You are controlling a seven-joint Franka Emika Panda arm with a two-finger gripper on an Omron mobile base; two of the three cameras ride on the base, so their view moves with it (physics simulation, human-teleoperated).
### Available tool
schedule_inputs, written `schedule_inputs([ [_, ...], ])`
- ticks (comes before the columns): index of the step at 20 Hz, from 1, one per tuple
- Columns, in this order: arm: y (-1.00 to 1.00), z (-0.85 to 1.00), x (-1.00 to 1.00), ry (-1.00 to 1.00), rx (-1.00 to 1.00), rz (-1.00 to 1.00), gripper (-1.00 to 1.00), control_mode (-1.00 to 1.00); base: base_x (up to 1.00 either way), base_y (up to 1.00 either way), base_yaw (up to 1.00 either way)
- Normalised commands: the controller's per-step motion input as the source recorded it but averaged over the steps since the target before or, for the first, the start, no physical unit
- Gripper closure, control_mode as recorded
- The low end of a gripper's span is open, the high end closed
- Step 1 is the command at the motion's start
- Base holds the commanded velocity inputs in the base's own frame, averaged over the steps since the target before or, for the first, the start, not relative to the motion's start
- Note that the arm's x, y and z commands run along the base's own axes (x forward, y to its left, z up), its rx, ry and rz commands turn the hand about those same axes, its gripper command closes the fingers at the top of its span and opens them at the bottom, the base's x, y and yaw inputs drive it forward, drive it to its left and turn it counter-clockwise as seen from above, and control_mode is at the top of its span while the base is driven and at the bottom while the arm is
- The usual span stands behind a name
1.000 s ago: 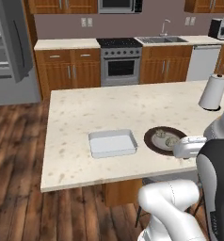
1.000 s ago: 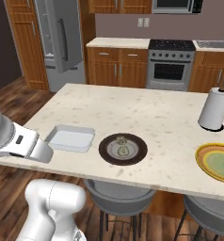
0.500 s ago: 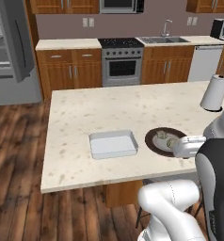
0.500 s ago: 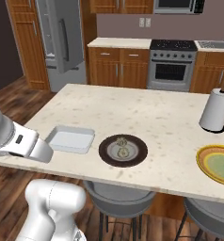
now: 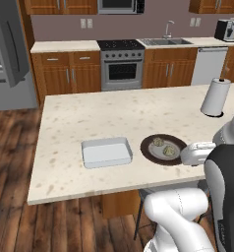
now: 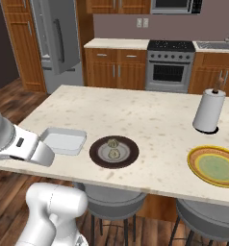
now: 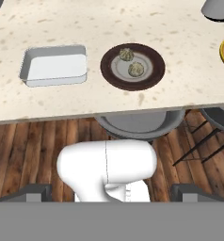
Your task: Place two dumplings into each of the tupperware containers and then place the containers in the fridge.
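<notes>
Left base view: we see the shallow translucent whitish tupperware container (image 5: 106,151) near the tabletop (image 5: 138,113) front edge; a nudge could tip it off.

Right base view: the round yellow plate (image 6: 216,166) leaves room between.

Hand view: two pale pleated dumplings (image 7: 131,62) ahead of our wide-open, empty jaws, on the round dark brown plate (image 7: 132,66); they may roll.

My glossy white rounded arm (image 5: 175,211) has smooth bulbous links, a dark grey joint band, and faint seam lines.
</notes>
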Motion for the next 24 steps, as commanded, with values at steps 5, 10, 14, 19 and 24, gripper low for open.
schedule_inputs([
  [5,0.0,0.0,0.0,0.0,0.0,0.0,-1.0,1.0,0.39,-0.17,0.0],
  [10,0.0,0.0,0.0,0.0,0.0,0.0,-1.0,1.0,0.48,0.0,0.0],
  [14,-0.09,-0.14,0.69,0.06,0.03,0.0,-1.0,-1.0,0.1,0.0,0.0],
  [19,-0.56,-0.39,1.0,0.17,0.13,0.0,-1.0,-1.0,0.0,0.0,0.0],
  [24,-0.59,-0.7,1.0,0.09,0.1,0.0,-1.0,-1.0,0.0,0.0,0.0],
])
